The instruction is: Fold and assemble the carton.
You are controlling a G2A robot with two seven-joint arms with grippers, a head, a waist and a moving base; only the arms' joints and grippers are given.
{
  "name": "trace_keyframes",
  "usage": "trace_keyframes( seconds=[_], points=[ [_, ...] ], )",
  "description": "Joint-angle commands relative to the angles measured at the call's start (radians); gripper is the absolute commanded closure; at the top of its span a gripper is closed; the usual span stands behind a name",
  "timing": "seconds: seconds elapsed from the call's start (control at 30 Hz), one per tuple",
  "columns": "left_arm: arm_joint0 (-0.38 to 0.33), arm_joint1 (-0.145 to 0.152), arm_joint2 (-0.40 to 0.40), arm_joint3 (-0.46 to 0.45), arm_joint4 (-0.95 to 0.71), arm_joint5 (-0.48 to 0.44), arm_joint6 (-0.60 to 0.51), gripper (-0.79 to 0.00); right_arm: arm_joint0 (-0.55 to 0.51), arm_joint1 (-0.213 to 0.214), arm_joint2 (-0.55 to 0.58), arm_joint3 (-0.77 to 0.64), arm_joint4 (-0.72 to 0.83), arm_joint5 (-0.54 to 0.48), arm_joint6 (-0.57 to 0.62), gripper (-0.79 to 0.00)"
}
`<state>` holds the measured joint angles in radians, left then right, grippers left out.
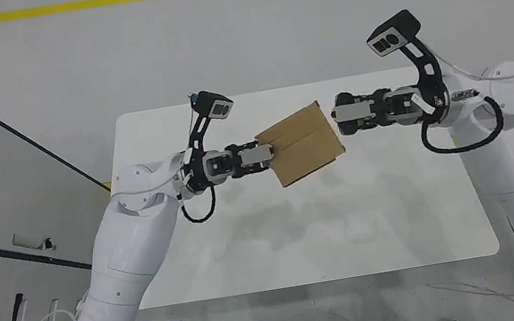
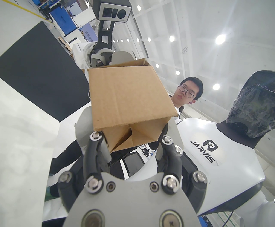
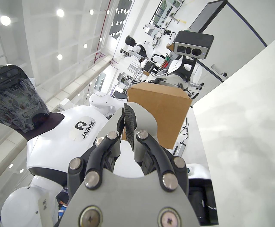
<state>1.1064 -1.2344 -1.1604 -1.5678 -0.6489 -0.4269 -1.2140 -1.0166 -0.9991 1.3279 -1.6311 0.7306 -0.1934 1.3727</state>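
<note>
The left claw (image 2: 133, 137) pinches the box (image 1: 303, 141) by one end, over the table (image 1: 251, 252). The right claw (image 3: 126, 117) is pressed together at the other end. If it pokes too hard, the box could slip out or get squashed

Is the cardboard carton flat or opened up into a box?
Opened up: the carton shows separate square-cornered faces, and the end flaps beside the left gripper are folded inward but gape.

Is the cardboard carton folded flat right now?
No, the carton is opened into a box shape, with a hollow end at the left fingers.
</note>
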Motion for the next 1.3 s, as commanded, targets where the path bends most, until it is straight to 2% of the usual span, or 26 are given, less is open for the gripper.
trace_keyframes(
  seconds=[0.0, 0.9, 1.27],
  points=[
    [0.002, 0.001, 0.000, -0.003, -0.002, 0.003, -0.001, 0.000, -0.003, 0.001, 0.000, -0.001, -0.008, 0.005, 0.005, 0.000],
    [-0.002, 0.006, 0.019, -0.017, 0.008, 0.010, 0.008, 0.000, 0.003, -0.002, -0.044, -0.028, -0.018, 0.020, 0.015, 0.000],
    [0.001, 0.009, 0.019, -0.024, 0.000, 0.013, 0.011, 0.000, -0.006, 0.001, -0.029, -0.033, -0.012, 0.026, 0.013, 0.000]
  ],
)
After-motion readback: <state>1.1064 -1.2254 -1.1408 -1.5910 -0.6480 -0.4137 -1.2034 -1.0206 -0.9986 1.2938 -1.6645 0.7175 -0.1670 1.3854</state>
